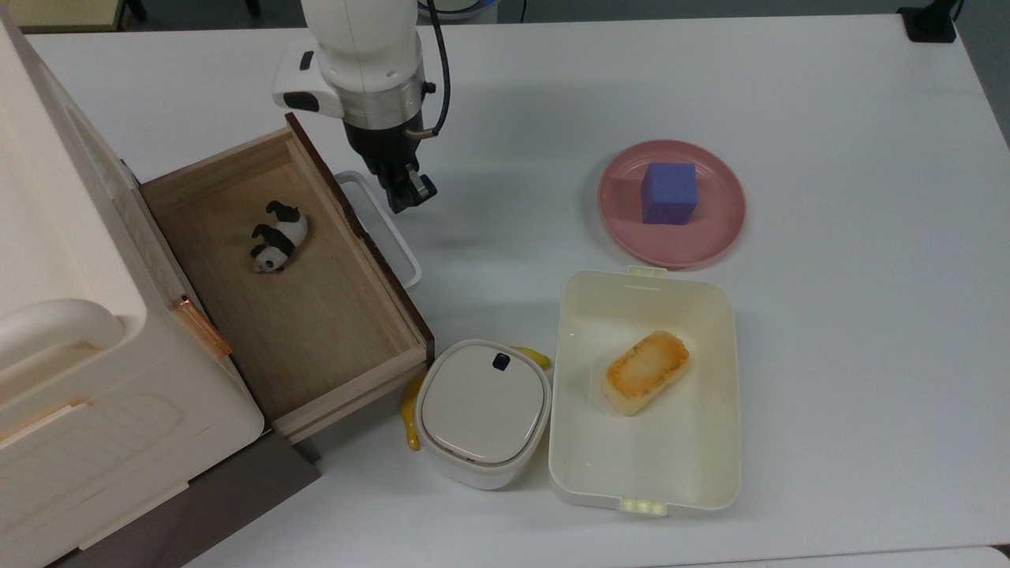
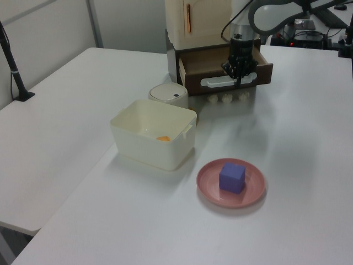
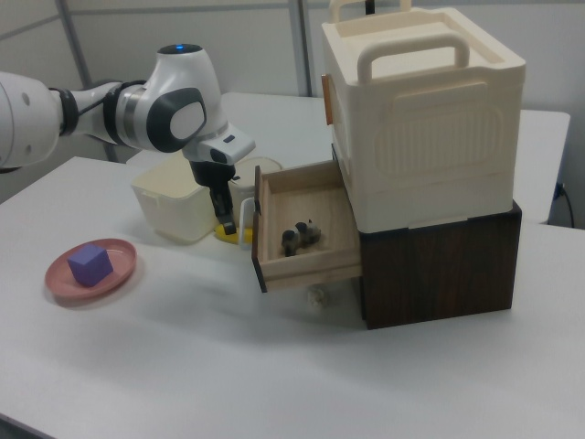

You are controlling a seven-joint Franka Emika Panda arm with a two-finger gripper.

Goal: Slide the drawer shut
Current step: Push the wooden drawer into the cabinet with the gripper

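Drawer (image 1: 316,315) stands pulled out, toy panda (image 1: 278,235) inside. My gripper (image 1: 412,197) hangs just beside its white handle (image 1: 388,229), fingers drawn narrow, gripping nothing.

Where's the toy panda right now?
The toy panda lies inside the open drawer, toward the top view's upper left of its wooden floor, apart from the walls.

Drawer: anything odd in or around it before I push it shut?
A toy panda lies on its side inside the open drawer. A banana is lying against the lidded white container beside the drawer's corner. Gripper sits near the handle.
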